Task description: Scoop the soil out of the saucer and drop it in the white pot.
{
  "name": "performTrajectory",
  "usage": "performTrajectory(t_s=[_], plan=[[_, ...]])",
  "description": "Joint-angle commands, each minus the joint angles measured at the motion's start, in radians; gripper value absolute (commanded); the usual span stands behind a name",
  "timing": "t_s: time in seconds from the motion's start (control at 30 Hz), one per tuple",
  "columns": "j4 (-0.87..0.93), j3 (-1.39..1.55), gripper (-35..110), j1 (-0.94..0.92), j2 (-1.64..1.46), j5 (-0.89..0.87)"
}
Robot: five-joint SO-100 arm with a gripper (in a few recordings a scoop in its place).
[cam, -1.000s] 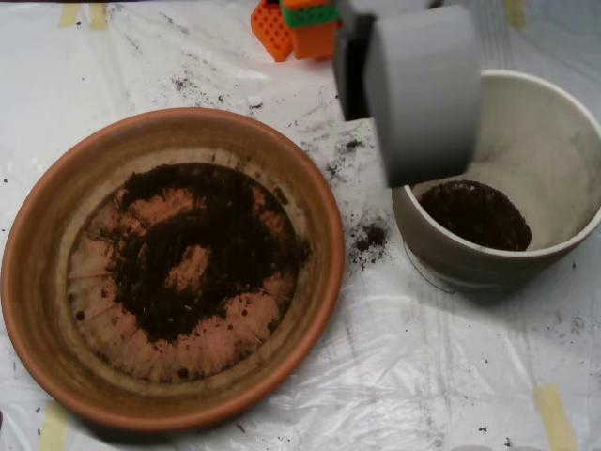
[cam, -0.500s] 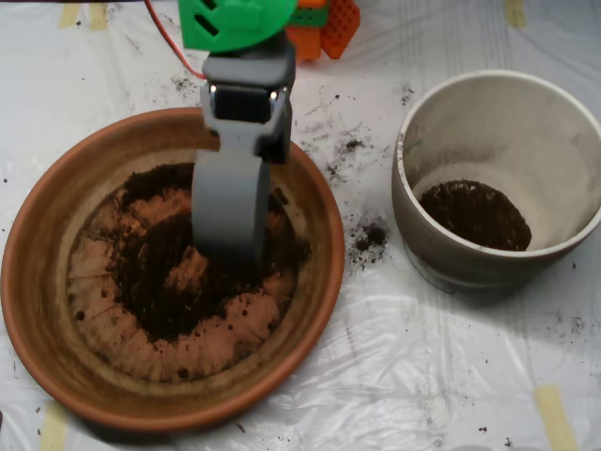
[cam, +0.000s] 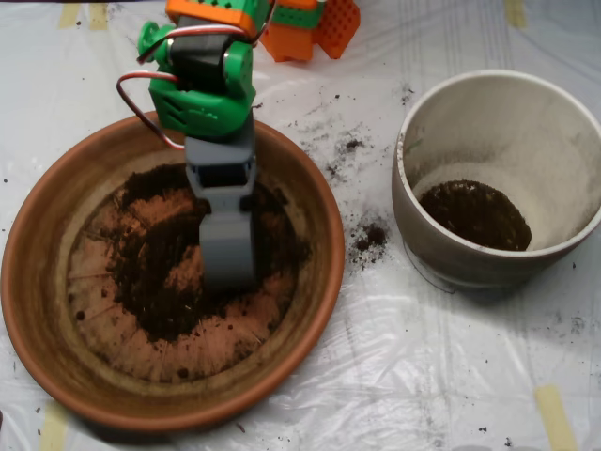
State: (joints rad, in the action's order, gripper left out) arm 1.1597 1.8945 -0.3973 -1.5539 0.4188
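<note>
The terracotta saucer [cam: 38, 310] fills the left half of the overhead view. Dark soil [cam: 155, 291] lies in a broken ring over its ridged base, with bare orange patches showing through. My grey scoop [cam: 228, 268] points down into the soil at the saucer's middle, its tip touching or just above the soil. The green and orange arm [cam: 199, 75] rises behind it over the far rim. The white pot [cam: 413, 132] stands upright at the right, apart from the scoop, with a dark patch of soil [cam: 474, 214] on its bottom.
Spilled crumbs [cam: 369, 235] lie on the plastic sheet between saucer and pot, and more are scattered near the top [cam: 349, 146]. The orange arm base [cam: 315, 28] sits at the top edge. Tape strips [cam: 554, 413] hold the sheet down.
The scoop swung left from over the pot's rim to the saucer. It has since lowered and tipped deeper into the soil at the saucer's middle, bringing the arm further into view.
</note>
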Motion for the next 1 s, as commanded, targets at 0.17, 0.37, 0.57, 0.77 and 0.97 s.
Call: performTrajectory(t_s=[0.17,0.37,0.57,0.77,0.97], plan=[[-0.034,-0.06,51,-0.026,0.04,0.114],[-0.026,-0.086,50,-0.006,0.144,0.141],[-0.023,-0.098,45,-0.005,0.169,0.144],[-0.032,-0.098,25,0.005,0.164,0.135],[-0.11,-0.005,20,0.014,0.072,0.129]])
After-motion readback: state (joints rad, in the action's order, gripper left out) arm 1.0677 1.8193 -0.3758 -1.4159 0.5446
